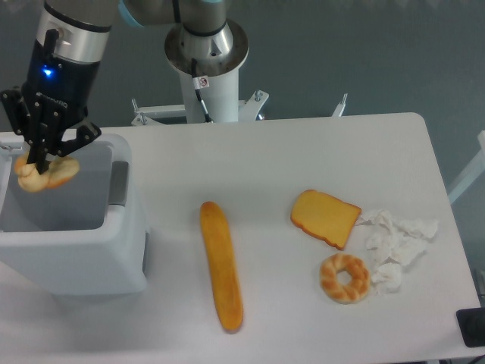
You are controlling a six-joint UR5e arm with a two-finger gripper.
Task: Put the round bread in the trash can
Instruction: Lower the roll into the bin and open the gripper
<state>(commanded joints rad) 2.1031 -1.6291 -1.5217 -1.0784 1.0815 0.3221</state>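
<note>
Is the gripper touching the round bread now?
Touching. The fixed camera view shows the gripper fingers closed on the round bread, holding it over the trash can opening.

Round bread (47,174): small, pale yellow, lumpy. I see it up in the air, over the bin's hole.
Trash can (72,243): big white box, standing at my table's left end.

White tabletop (265,152), pretty cluttered

Sitting on it: boxy white plastic trash can (76,258), long orange baguette loaf (221,265), yellow toast slice (326,218), golden-brown twisted bread ring (345,277), crumpled white tissue paper (398,239).
</note>
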